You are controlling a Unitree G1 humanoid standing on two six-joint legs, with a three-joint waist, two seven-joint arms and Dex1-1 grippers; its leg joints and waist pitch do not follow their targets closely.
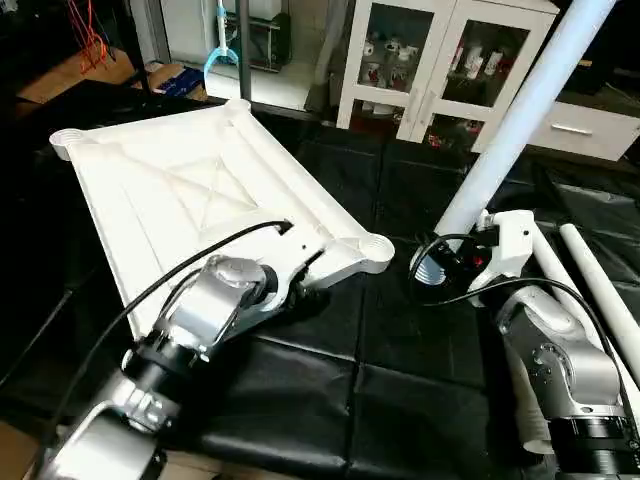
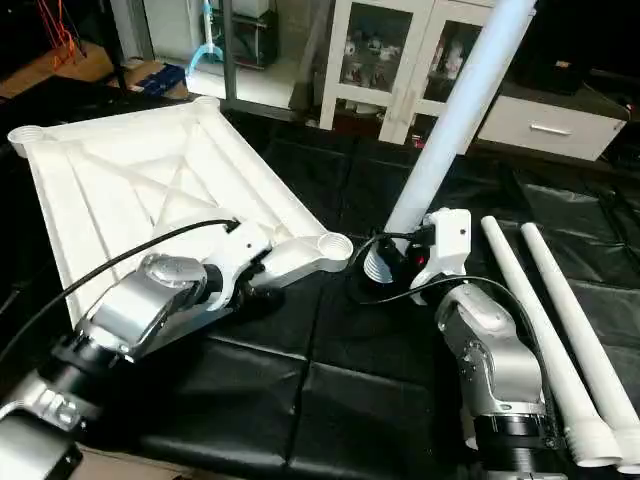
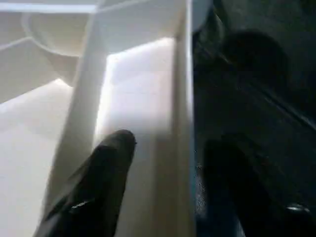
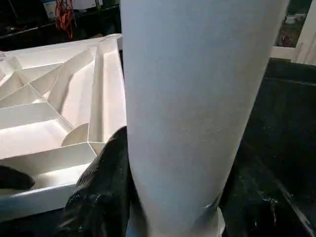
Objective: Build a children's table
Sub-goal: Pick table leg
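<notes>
The white tabletop lies underside up on the black cover, its X ribs showing. My left gripper sits at the near rim beside a round corner socket. It is open: one finger is inside the rim wall, the other outside over the black cover, and a gap shows at the wall. My right gripper is shut on a long white leg. The leg slants up and away, with its ribbed end low, just right of that socket. Two more legs lie flat at the right.
The black padded work surface extends in front of and between my arms. A white glass-door cabinet and a drawer unit stand behind it. A dark pole rises beyond the tabletop's far corner. Black cables run along both forearms.
</notes>
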